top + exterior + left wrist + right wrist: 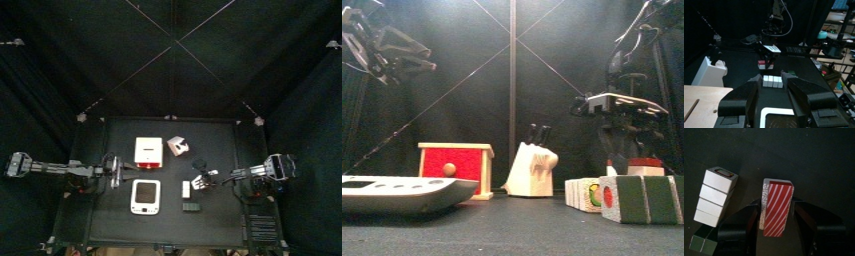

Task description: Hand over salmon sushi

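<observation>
The salmon sushi (pixel 777 208), a small white block with a red-and-white striped top, sits between the jaws of my right gripper (pixel 777 214), which is shut on it. In the front view the sushi (pixel 645 165) hangs low at the right, just above the table. In the top view the right gripper (pixel 205 183) is right of the table's middle. My left gripper (pixel 774 87) is open and empty and points toward the sushi (pixel 764 64). In the top view the left gripper (pixel 118 172) is over the table's left side.
A red-and-white box (pixel 148 150) and a whitish knife block with black-handled knives (pixel 178 146) stand at the back. A white scale (pixel 147 196) lies at the front. A row of white blocks (pixel 716 195) and green blocks (pixel 643 198) lie beside the right gripper.
</observation>
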{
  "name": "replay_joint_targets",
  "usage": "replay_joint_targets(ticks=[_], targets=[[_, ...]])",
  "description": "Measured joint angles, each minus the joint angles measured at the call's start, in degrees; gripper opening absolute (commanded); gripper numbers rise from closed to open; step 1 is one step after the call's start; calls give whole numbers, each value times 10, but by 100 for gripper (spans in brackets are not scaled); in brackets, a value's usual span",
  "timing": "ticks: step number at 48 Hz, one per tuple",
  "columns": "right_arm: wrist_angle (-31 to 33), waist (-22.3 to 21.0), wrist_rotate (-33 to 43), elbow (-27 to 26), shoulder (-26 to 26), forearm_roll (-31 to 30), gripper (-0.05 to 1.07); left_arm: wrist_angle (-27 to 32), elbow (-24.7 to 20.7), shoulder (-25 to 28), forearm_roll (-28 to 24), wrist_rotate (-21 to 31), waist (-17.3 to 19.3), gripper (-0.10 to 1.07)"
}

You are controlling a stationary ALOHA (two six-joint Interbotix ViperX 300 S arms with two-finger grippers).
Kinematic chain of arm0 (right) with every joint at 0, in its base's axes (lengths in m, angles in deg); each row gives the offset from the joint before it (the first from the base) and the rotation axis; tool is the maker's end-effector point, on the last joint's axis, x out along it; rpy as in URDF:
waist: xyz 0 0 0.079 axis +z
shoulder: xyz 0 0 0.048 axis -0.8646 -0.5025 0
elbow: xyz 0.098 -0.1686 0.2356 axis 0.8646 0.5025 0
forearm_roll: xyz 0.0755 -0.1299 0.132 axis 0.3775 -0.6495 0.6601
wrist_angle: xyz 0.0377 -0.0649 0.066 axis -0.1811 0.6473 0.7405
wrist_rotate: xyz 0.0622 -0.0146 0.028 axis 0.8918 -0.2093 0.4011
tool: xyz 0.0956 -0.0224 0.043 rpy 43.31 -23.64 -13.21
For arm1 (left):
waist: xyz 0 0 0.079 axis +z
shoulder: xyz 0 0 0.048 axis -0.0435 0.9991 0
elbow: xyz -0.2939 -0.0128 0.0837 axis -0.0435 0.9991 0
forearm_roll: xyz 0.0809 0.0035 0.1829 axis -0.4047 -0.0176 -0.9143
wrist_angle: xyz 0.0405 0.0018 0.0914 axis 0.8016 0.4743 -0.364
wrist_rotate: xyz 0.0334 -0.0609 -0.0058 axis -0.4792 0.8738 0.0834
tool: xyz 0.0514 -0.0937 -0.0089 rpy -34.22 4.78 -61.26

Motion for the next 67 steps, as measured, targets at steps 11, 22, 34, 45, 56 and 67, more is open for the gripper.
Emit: replay_joint_targets(ticks=[11,22,34,45,56,67], targets=[[-21,1,1,-18,2,-11,59,-1,1,-1,0,-2,2,78],[-63,3,-1,-54,2,-35,59,0,11,-9,0,-2,12,78],[-152,3,-1,-76,-1,-90,59,-1,26,-27,0,-1,18,78],[-264,2,-3,-77,-6,-188,59,-1,25,-29,0,-1,14,79],[-350,2,-3,-79,-33,-359,59,0,22,-14,-8,-1,-8,89],[-418,2,-3,-120,-82,-497,59,3,-4,38,-10,0,-24,99]])
